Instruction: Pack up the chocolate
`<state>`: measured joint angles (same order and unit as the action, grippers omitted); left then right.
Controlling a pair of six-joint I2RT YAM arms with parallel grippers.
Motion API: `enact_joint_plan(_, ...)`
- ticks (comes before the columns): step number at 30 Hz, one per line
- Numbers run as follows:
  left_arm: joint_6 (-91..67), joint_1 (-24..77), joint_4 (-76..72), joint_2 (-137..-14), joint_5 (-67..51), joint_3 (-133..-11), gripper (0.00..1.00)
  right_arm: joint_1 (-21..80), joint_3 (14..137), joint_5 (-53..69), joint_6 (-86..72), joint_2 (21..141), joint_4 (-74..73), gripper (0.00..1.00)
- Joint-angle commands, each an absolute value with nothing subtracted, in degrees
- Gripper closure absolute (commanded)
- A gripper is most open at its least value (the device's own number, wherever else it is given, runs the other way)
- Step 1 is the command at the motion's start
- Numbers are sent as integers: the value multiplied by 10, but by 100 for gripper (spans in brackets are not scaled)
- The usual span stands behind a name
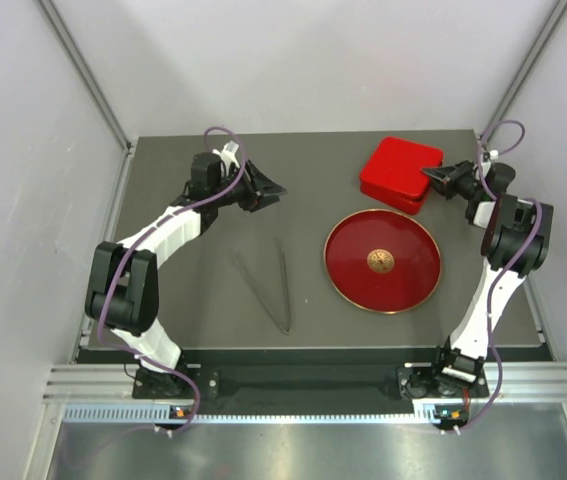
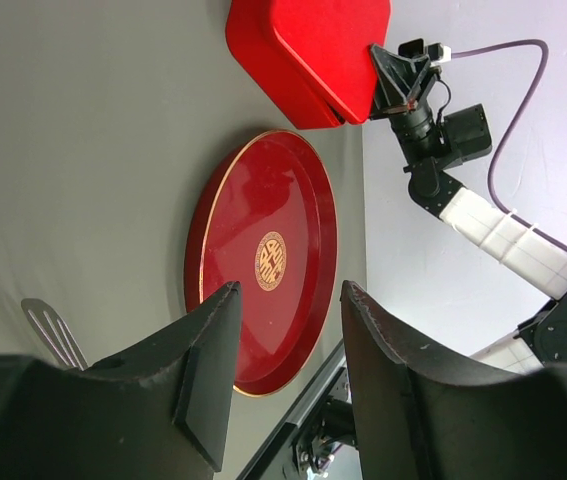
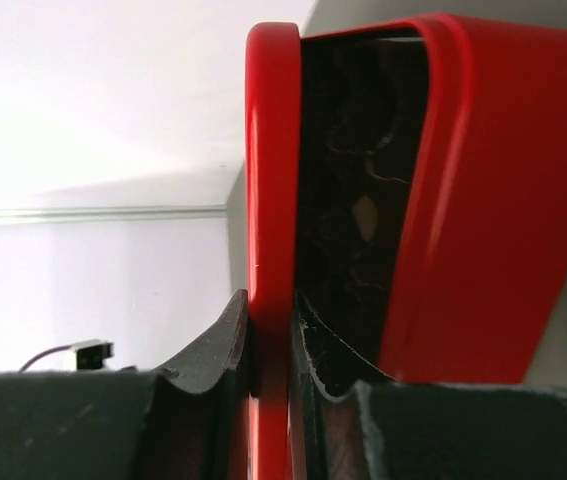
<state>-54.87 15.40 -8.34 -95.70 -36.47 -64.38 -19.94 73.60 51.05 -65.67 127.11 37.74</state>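
Chocolate (image 3: 366, 215) seems tucked inside the box (image 1: 400, 170), barely visible in the dark gap. Right gripper (image 1: 428, 177) pinches the rim (image 3: 268, 150), left gripper (image 2: 290, 292) hangs half open, empty. I'd close it slowly, keeping halves square

Cannot resolve contents in dark gap of half-open red box (image 3: 483, 200). Only one tip of tongs (image 2: 48, 325) seen in left wrist view, rest hidden behind left gripper (image 2: 288, 295).

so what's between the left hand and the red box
Nothing: the top view shows only bare tabletop between the left hand and the red box.
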Motion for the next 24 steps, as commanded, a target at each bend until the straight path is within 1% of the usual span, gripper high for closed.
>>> enact_joint_plan(1, -536, 158, -87, -946, -362, -662, 51, -210, 758, 522, -727, 1287, 500, 100)
enact_joint_plan(5, -535, 161, -87, -947, -360, -663, 51, -209, 763, 530, -777, 1299, 563, 100)
enact_joint_plan(15, -528, 161, -76, -943, -359, -668, 51, -216, 751, 528, -773, 1295, 566, 100)
enact_joint_plan(19, -526, 161, -71, -942, -357, -670, 51, -219, 758, 527, -731, 1286, 486, 100)
enact_joint_plan(24, -526, 161, -70, -940, -359, -670, 50, -218, 759, 521, -696, 1280, 439, 99)
